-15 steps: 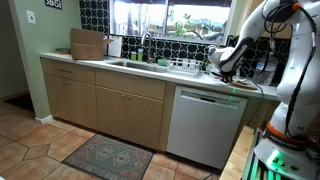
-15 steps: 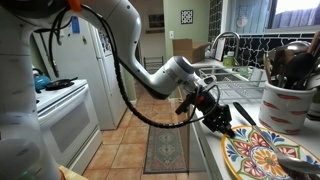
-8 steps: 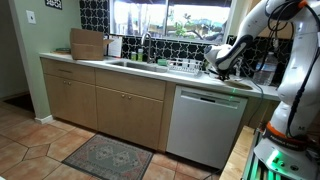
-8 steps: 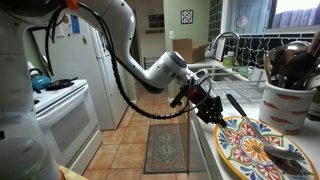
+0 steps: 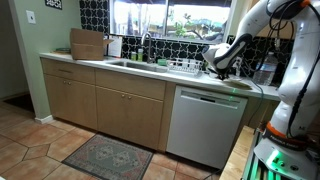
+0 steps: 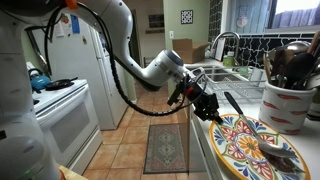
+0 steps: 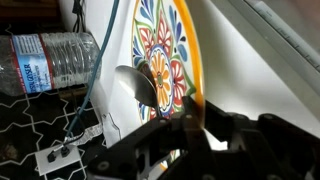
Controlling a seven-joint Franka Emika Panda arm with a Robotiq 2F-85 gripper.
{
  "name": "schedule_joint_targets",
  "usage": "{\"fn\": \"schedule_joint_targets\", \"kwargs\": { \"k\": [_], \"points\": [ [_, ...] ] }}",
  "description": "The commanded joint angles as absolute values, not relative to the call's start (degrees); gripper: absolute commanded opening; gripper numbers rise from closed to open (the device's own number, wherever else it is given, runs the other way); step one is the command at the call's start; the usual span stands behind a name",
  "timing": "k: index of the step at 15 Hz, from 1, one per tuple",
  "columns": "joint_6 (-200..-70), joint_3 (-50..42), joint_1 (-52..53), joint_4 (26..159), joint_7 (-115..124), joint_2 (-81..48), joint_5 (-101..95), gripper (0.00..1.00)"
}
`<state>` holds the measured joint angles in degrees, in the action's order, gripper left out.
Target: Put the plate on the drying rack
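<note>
Gripper (image 6: pixel 212 113): fingers pinching near rim of painted plate (image 6: pixel 258 145) | plate tilted up beside utensil crock (image 6: pixel 290 108), carrying 1 spoon (image 7: pixel 135 85) | drying rack (image 5: pixel 183 68) standing well apart.

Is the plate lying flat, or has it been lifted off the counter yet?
Not flat, partly lifted: the plate is tilted up on one side beside the utensil crock, with a spoon resting on it.

White arm (image 6: pixel 120 40) reaches in from upper left, dark hand (image 6: pixel 207 102) at the rim of a colourful patterned plate (image 6: pixel 258 148) tilted up from the surface (image 6: pixel 248 106), grip unclear, spoon (image 6: pixel 278 152) on plate, white utensil crock (image 6: pixel 288 106) behind, fridge (image 6: pixel 88 60) and rug (image 6: pixel 166 146) beyond.
</note>
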<state>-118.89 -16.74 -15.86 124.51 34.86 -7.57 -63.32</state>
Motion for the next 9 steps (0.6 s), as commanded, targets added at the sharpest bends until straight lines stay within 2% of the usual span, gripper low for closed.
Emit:
{"fn": "schedule_joint_targets", "kwargs": {
  "k": [1,9],
  "points": [
    [-116.41,-15.88,-14.9,125.43,35.94,-5.07,-63.01,0.08],
    [-112.33,-14.17,-13.59,125.26,36.48,-4.18,-63.67,0.08]
  ]
}}
